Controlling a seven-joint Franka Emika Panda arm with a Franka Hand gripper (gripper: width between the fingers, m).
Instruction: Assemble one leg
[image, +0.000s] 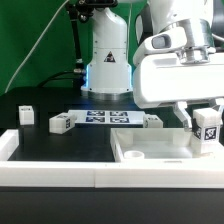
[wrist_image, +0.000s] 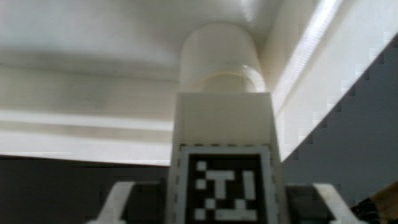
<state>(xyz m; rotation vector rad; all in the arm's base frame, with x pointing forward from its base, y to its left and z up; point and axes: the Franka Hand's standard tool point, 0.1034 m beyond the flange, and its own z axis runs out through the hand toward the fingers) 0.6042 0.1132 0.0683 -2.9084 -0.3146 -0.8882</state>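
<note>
The pincer (image: 204, 117) was clenched on the leg (image: 208, 131), holding it upright just above the white panel (image: 130, 152) at the exterior view's right, so seating it well likely called for a vertical, carefully aligned, slow descent.

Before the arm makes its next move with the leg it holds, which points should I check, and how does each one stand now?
1. Grip: the gripper is closed on the leg, with a finger on each side: ok.
2. Leg attitude: upright in the exterior view: ok.
3. Place: the leg is above the white panel, at its corner on the exterior view's right: ok.
4. Alignment with a mounting hole: no hole is visible: cannot tell.
5. Gap between leg and panel: cannot tell.
6. Path: the nearest spare leg lies beyond the panel's far rim: ok.
</note>
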